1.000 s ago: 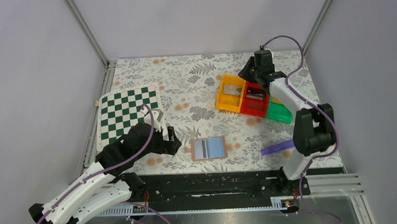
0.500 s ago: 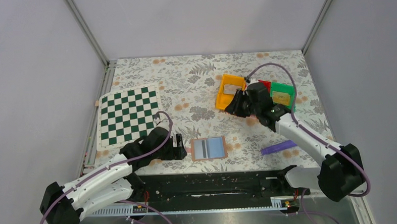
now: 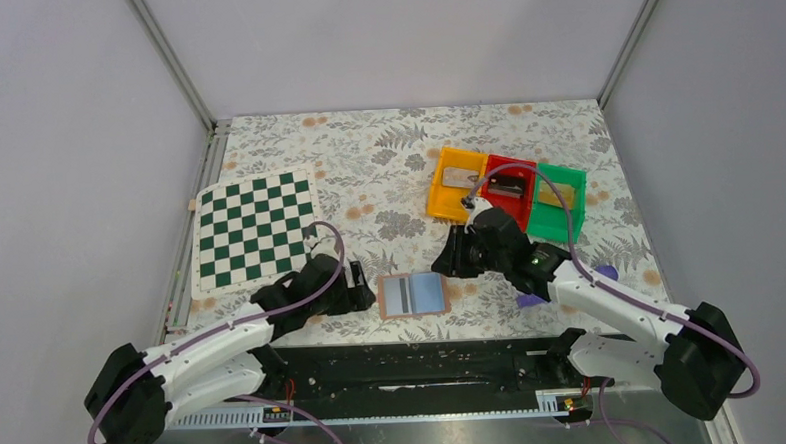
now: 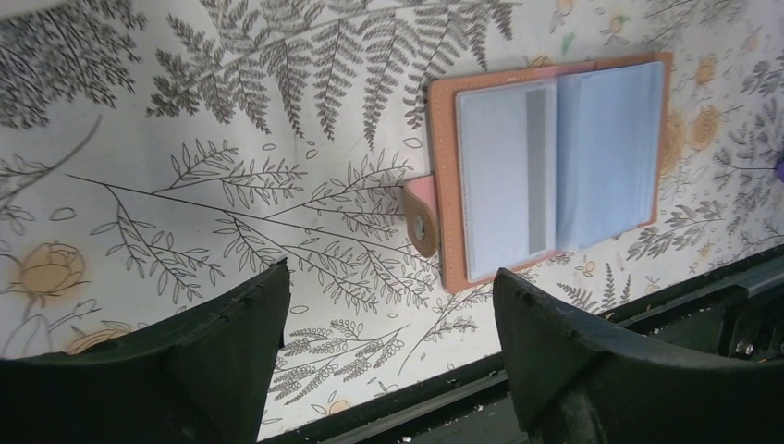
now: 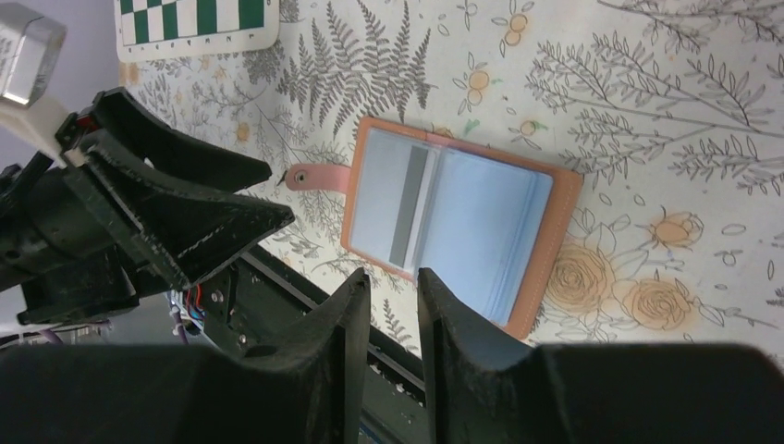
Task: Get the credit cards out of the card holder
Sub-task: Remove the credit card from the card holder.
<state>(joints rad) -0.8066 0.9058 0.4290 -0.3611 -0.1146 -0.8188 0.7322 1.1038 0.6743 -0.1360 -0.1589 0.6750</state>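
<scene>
Only partly legible: credit cards (image 4: 504,180) behind cloudy sleeves of the card holder (image 3: 412,294), lying open and flat; number impossible to tell. Just left of card holder, left gripper (image 4: 384,296) spread wide, empty, clear of the snap tab (image 4: 422,215). Near its right edge, right gripper (image 5: 393,277) narrowly parted, gripping nothing.

Robotics lab test cell, not a home or shop. Boxed in by plain grey panels (image 3: 65,146) on aluminium frame posts (image 3: 168,57). Left arm (image 3: 204,345) and right arm (image 3: 613,307) bolted to a black rail (image 3: 425,366) at the table's near edge. Staged props on a floral tablecloth (image 3: 366,163): checkered board (image 3: 254,231), coloured bins (image 3: 440,202), card holder (image 3: 412,294).
</scene>
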